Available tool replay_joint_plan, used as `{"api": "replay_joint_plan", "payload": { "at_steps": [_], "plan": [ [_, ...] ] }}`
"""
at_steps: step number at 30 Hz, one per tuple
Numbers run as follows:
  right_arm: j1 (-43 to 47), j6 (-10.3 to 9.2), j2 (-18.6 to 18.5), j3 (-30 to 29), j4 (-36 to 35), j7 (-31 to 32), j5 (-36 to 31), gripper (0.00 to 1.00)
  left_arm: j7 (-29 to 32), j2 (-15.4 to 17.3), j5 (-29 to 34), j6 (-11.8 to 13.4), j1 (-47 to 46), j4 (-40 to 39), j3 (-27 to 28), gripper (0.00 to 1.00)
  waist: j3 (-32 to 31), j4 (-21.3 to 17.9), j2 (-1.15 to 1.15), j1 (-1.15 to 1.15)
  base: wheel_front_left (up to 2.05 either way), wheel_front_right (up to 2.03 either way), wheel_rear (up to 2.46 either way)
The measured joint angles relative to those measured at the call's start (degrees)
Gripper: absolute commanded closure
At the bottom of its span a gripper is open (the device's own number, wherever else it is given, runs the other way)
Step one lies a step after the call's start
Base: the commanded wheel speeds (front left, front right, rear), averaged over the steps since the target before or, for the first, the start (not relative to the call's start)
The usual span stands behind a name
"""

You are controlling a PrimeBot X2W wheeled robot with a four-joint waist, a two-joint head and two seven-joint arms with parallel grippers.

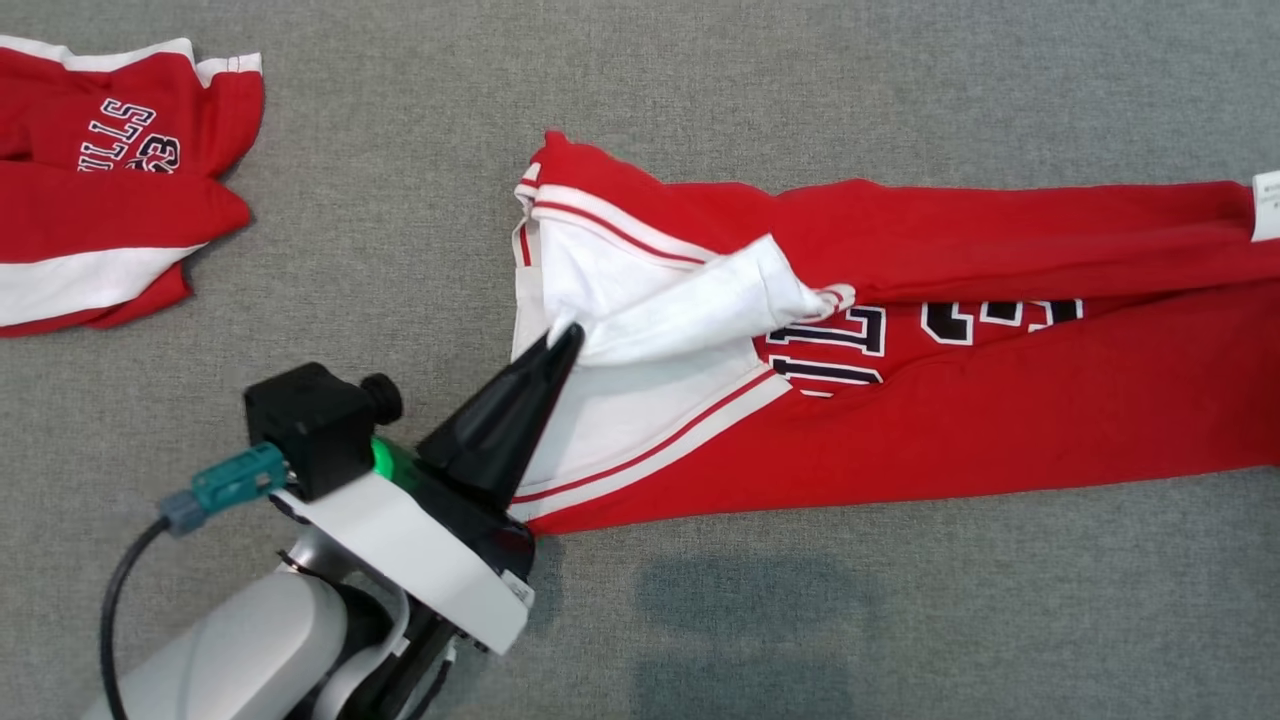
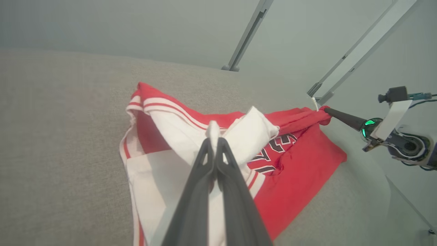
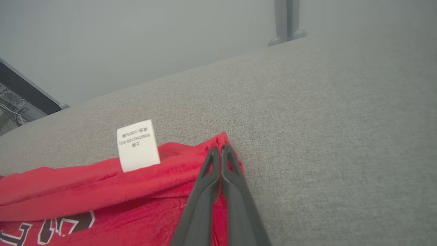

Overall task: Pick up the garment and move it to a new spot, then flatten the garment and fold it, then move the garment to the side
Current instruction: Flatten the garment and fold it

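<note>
Left wrist view — left pincer (image 2: 215,139) pinches garment (image 2: 300,164) at white fold, right pincer (image 2: 326,110) at red end.

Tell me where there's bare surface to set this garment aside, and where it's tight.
Free: the grey surface above the held garment, the band between it and the other red garment, and the strip below it at lower right. Crowded: upper left by that garment, lower left around the left gripper.
</note>
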Motion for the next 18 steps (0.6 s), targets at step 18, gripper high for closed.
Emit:
{"api": "replay_joint_plan", "payload": {
  "at_steps": [18],
  "plan": [
    [4.85, 0.01, 0.68, -1.31, 0.8, 0.0, -4.2, 1.0, 1.32, -1.11, -1.47, 1.1, 4.53, 6.06, -3.55, 1.0, -0.76, 0.36, 0.0, 0.0, 0.0, 0.0, 0.0]
  ]
}}
